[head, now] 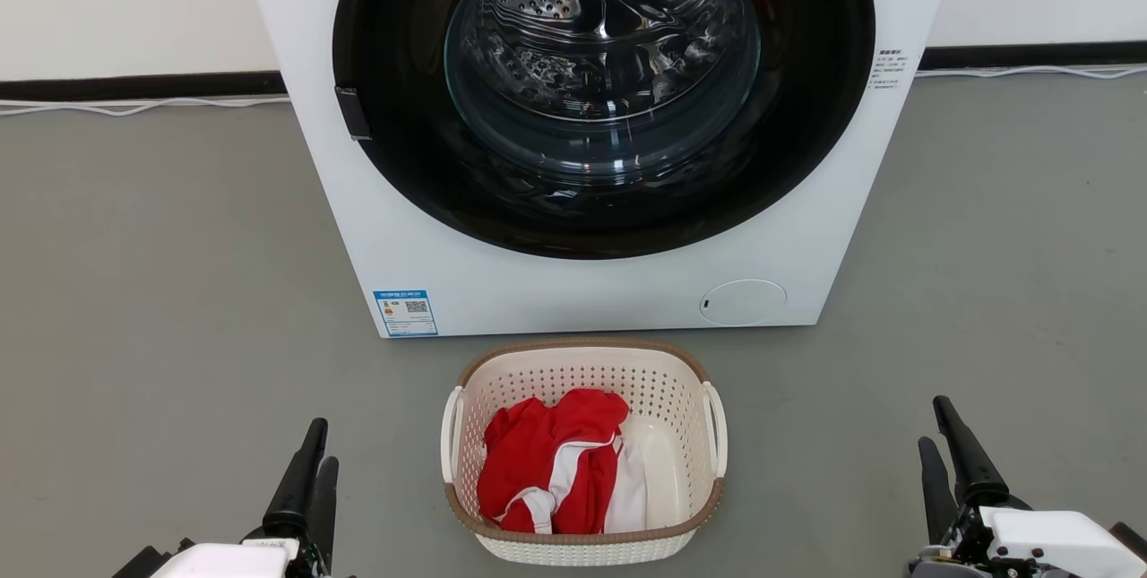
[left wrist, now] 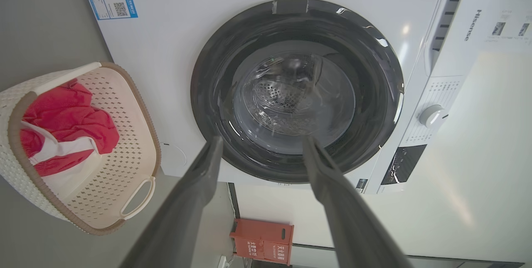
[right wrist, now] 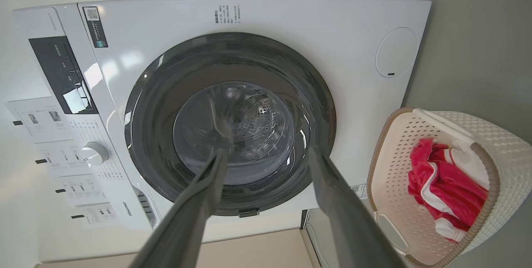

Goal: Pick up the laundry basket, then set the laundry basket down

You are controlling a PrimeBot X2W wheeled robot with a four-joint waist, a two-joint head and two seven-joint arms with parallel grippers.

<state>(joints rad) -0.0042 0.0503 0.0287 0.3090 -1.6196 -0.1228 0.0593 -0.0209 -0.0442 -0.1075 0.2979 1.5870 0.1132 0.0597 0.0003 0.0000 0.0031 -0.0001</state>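
the laundry basket (head: 582,378) stood upright on the grey floor (head: 161,291), directly in front of the washing machine (head: 403,228) and near its base, with hardly any floor showing between them. it sat centred between the two grippers, toward the bottom of the head view. a red and white garment (head: 551,470) lay crumpled inside, heaped toward the basket's left side, and part of the pale bottom was bare on the right. the white side handles (head: 450,435) were touched by neither gripper.

the left gripper (head: 321,445) was at the lower left of the head view, well apart from the basket, pointing up the view. in the left wrist view its fingers (left wrist: 195,193) stood spread with a clear gap between them, holding nothing. the right gripper (head: 932,422) was at the lower right, likewise well apart from the basket. the right wrist view showed its fingers (right wrist: 199,193) parted and empty.

the machine's round door (head: 600,85) was closed. it had a dark ring around a glass centre, and the perforated steel drum was visible behind the glass. a blue label (head: 405,312) was stuck at the lower left corner of the front panel, and a round service flap (head: 742,301) sat at the lower right. a white cable (head: 134,105) ran along the foot of the wall behind the machine.
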